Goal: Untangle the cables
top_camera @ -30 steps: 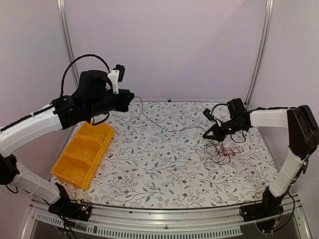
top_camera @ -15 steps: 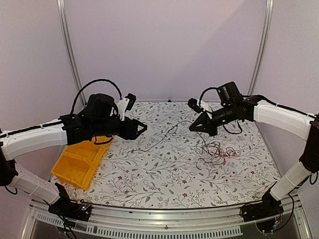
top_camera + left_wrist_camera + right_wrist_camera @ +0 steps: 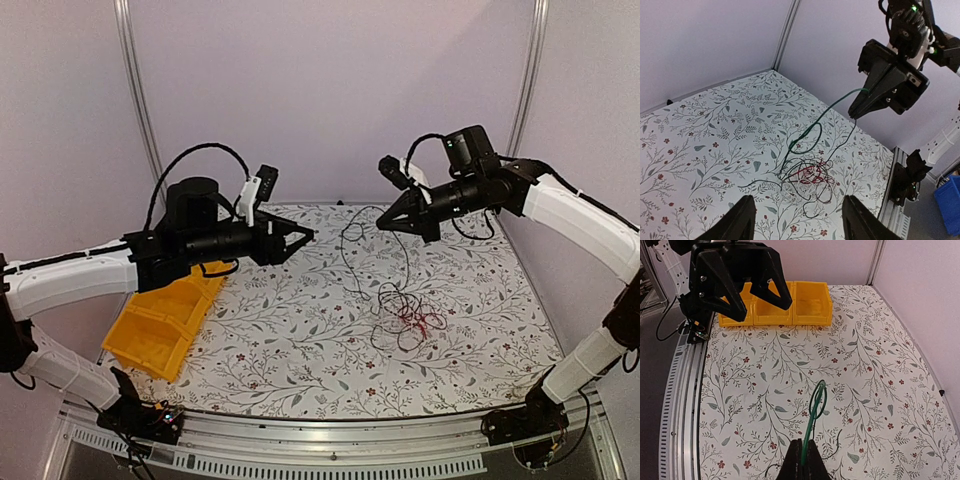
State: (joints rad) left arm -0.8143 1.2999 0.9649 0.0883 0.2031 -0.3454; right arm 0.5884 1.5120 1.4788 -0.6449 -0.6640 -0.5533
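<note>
The cables (image 3: 408, 315) lie as a tangle of thin black and red wire right of the table's middle, seen also in the left wrist view (image 3: 810, 175). One thin green cable (image 3: 813, 407) rises out of the pile into my right gripper (image 3: 381, 226), which is shut on it above the table; the wire (image 3: 827, 107) loops below the closed fingertips. My left gripper (image 3: 303, 240) hovers left of centre, open and empty, pointing toward the right one. Its two fingers (image 3: 742, 220) frame the tangle from a distance.
A yellow bin with three compartments (image 3: 160, 320) sits at the table's left edge under the left arm, seen too in the right wrist view (image 3: 810, 302). The flowered tabletop (image 3: 300, 340) ends at a metal rail in front. Purple walls and frame posts stand behind.
My left gripper opened, let go of the cable end it held and swung right. My right gripper rose and moved left with its cable, dragging the tangle leftward.
</note>
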